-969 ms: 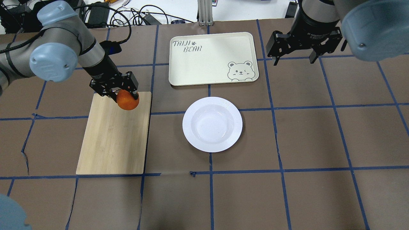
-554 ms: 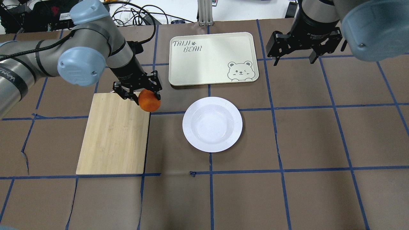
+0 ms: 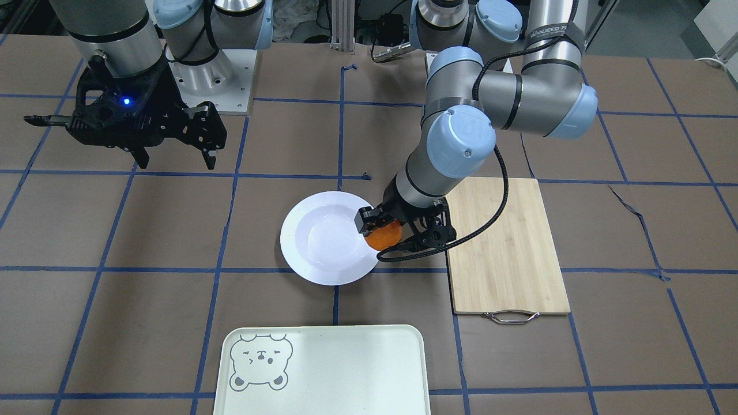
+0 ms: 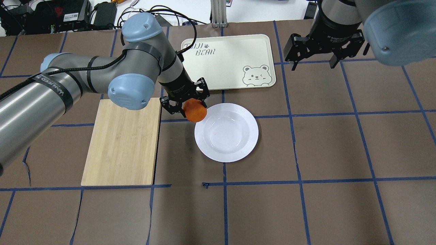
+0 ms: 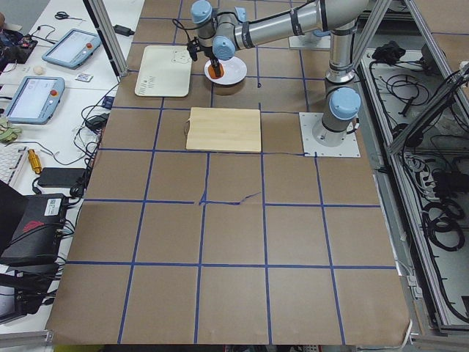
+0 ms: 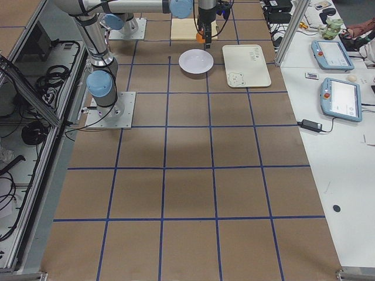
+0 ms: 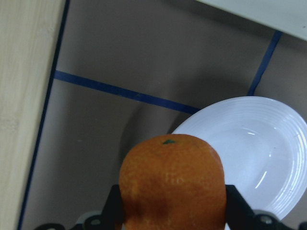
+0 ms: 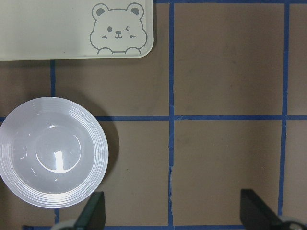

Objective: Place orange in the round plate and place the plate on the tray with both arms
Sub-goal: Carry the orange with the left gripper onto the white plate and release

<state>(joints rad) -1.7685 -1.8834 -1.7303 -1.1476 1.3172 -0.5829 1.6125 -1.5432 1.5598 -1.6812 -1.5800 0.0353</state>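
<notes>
Orange (image 4: 195, 110) between left fingers (image 7: 236, 211) at plate (image 4: 235, 144) rim.

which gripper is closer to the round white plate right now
Left. The left gripper, shut on the small orange fruit, hangs at the round white plate's rim. The right gripper, open, is off beside the cream rectangular tray.

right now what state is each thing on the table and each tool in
left tool, shut on the orange
orange, raised over the rim of the round plate, not in it
right tool, open, empty
round plate, upright, empty, on the table
tray, empty, flat on the table
cutting board, bare, flat on the table
</notes>
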